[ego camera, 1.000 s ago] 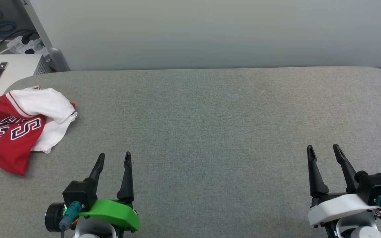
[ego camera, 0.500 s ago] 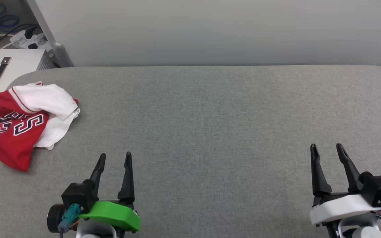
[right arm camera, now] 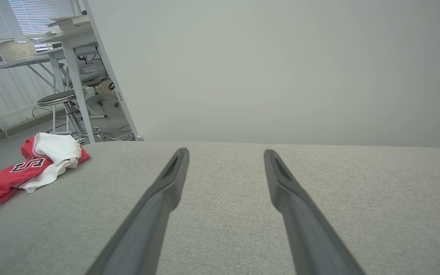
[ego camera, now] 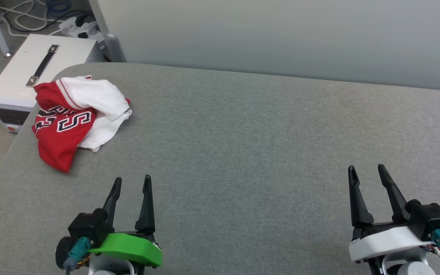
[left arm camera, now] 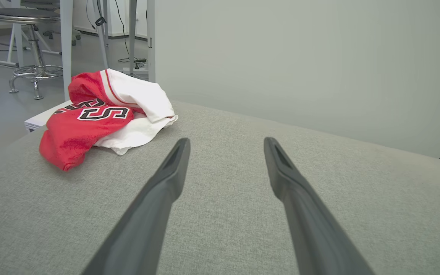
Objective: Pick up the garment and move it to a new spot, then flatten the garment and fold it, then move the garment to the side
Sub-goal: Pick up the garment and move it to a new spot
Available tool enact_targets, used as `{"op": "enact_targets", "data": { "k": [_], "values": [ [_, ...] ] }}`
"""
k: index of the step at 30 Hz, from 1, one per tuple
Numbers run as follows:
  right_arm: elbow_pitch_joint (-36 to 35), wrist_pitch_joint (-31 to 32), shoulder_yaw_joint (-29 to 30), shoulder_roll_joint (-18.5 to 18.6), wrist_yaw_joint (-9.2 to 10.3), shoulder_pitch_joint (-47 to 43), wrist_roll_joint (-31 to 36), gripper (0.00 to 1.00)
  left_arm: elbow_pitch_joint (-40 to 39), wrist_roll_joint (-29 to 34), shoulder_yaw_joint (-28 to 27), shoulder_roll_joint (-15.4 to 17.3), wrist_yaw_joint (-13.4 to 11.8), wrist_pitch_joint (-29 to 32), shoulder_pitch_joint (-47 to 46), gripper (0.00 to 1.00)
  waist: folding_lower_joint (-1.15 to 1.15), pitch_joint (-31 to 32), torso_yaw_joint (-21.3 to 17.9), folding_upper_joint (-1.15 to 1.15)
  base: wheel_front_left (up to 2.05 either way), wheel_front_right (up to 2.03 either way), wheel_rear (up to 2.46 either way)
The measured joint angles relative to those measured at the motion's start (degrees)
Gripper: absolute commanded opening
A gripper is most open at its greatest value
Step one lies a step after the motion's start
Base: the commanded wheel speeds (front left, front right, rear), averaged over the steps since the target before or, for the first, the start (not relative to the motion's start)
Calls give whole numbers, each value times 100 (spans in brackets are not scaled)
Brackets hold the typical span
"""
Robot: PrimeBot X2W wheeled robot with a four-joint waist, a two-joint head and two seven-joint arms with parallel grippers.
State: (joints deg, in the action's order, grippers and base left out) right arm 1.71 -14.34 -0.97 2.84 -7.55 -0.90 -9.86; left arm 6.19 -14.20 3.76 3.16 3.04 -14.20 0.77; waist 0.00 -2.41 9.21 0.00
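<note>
While the garment (ego camera: 78, 118) lies bunched in a loose heap at the far left corner of the grey surface (ego camera: 243, 133), I can see its red body on the near side with black, white-edged letters showing. A white sleeve with a red stripe is folded over the top. It rests on the fabric with nothing holding it. Just beyond that corner, off the surface, stands a white box (ego camera: 13, 88) with a black handle on its lid, and cables (ego camera: 25, 15) trail on the floor behind it. My left gripper (ego camera: 132, 178) sits at the near edge, well short of the garment, its two fingers spread wide and holding nothing. My right gripper (ego camera: 366, 167) is far over at the near right, likewise spread wide and empty. A plain pale wall (ego camera: 281, 34) runs behind the surface.
</note>
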Motion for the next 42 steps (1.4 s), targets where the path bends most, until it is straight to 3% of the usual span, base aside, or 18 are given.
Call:
{"op": "enact_targets", "data": {
  "k": [16, 25, 32, 42],
  "values": [
    [18, -25, -382, -5, 0, 15, 26, 100, -111, -202, 11, -2, -22, -47, -41, 100, 0, -45, 1390, 0, 0, 0, 0],
    [43, -31, -486, -8, 0, 21, 100, 100, -116, -203, 138, -2, -25, -47, -40, 100, 0, -101, 1945, 0, 0, 0, 0],
    [131, -31, -532, -12, 0, 73, 53, 100, -114, -198, 133, -1, -25, -47, -40, 100, 0, -192, 2133, 0, 0, 0, 0],
    [130, -31, -571, -14, 0, 108, 58, 100, -58, -177, 68, -1, 40, -47, -40, 100, 0, -189, 2000, 0, 0, 0, 0]
  ]
}}
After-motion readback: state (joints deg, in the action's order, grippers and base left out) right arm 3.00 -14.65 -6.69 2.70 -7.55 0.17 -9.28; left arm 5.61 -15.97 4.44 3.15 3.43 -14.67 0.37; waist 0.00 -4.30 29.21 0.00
